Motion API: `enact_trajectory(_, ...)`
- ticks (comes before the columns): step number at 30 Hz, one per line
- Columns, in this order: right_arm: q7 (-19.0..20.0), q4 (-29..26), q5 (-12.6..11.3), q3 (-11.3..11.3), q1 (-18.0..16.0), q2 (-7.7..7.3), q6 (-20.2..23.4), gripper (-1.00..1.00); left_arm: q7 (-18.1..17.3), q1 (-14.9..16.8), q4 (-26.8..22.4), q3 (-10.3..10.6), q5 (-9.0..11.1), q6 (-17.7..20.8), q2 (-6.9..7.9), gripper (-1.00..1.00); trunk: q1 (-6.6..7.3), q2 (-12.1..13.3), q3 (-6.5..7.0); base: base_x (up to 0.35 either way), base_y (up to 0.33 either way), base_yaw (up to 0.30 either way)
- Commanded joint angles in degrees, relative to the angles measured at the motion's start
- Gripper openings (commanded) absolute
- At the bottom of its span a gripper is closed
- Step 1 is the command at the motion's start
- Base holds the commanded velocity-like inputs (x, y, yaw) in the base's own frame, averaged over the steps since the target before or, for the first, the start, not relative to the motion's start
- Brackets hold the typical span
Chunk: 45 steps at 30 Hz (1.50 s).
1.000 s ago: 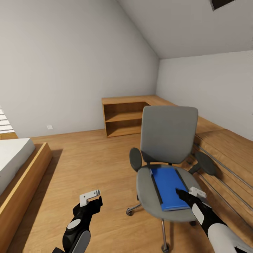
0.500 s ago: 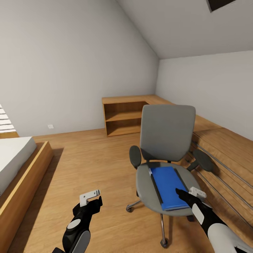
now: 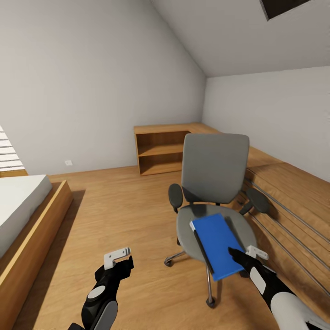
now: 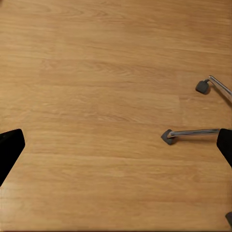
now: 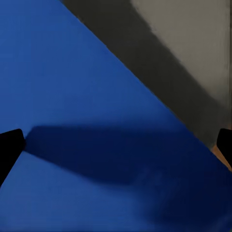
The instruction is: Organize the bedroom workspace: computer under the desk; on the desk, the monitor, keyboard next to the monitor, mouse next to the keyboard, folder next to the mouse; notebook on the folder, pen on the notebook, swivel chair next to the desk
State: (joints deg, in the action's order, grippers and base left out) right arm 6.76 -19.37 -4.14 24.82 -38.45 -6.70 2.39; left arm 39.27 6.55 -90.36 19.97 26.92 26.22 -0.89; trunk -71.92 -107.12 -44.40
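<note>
Folder pickup off swivel chair (image 3: pixel 215 183)

My right gripper (image 3: pixel 242 255), jaws apart, sits at folder (image 3: pixel 216 245) overhanging seat's front edge; a nudge could tip it. Left gripper (image 3: pixel 118 261) open, idle.

The chair (image 3: pixel 214 192) stands ahead to my right, the folder (image 3: pixel 218 246) on its seat, tilted, overhanging the front edge. A shelf (image 3: pixel 161 153) sits behind the chair; the bed (image 3: pixel 27 215) lies left.

Both arms are glossy black with rounded shells. The left arm (image 3: pixel 101 298) bears a pale grey oval patch and a grey panel lower down; its left claw (image 3: pixel 120 259) carries a white angular bracket. The right arm (image 3: pixel 279 300) shows a white slanted patch and white forearm shell, and the right claw (image 3: pixel 245 255) has a small white bracket beside black fingers (image 5: pixel 9 147).
</note>
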Motion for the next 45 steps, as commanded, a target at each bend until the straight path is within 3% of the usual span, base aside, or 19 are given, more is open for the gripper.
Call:
enact_trajectory(1,0.36,-0.05,-0.43,0.32,-0.03,0.02,0.25,1.00,0.46,0.05,-0.07,0.07,0.42,0.14,0.01,1.00,0.02,-0.03,-0.05,-0.065,0.000,0.000)
enact_trajectory(17,0.36,-0.09,-0.43,0.32,-0.01,0.02,0.25,1.00,0.42,0.05,-0.08,0.07,0.49,0.14,0.01,1.00,0.02,-0.03,-0.05,-0.010,0.000,0.000)
enact_trajectory(45,0.36,-0.25,-0.43,0.32,-0.01,0.02,0.17,1.00,0.37,0.05,-0.07,0.15,0.51,0.23,0.01,1.00,6.17,11.20,4.97,0.000,0.000,0.000)
